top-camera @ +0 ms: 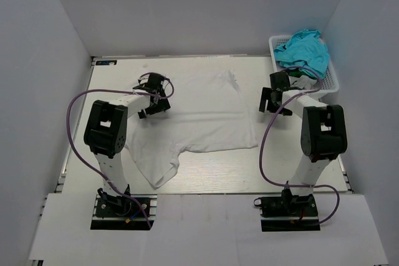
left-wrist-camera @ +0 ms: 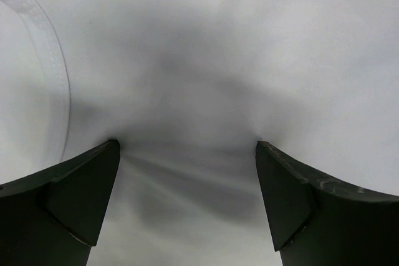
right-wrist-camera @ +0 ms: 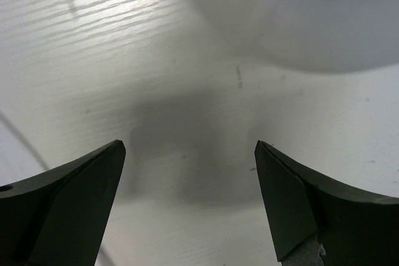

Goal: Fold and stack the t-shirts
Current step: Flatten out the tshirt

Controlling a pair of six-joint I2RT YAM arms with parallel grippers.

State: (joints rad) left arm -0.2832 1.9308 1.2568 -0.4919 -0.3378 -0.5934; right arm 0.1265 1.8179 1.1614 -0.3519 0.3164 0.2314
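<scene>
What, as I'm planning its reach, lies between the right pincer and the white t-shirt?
Nothing: only bare table separates the right pincer from the t-shirt, clearest in the top view.

A t-shirt lies mid-table, with a basket holding clothes at the far right.

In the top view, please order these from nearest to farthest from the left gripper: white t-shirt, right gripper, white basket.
1. white t-shirt, directly under the left gripper.
2. right gripper, across the shirt, at right.
3. white basket, far right corner.
</scene>
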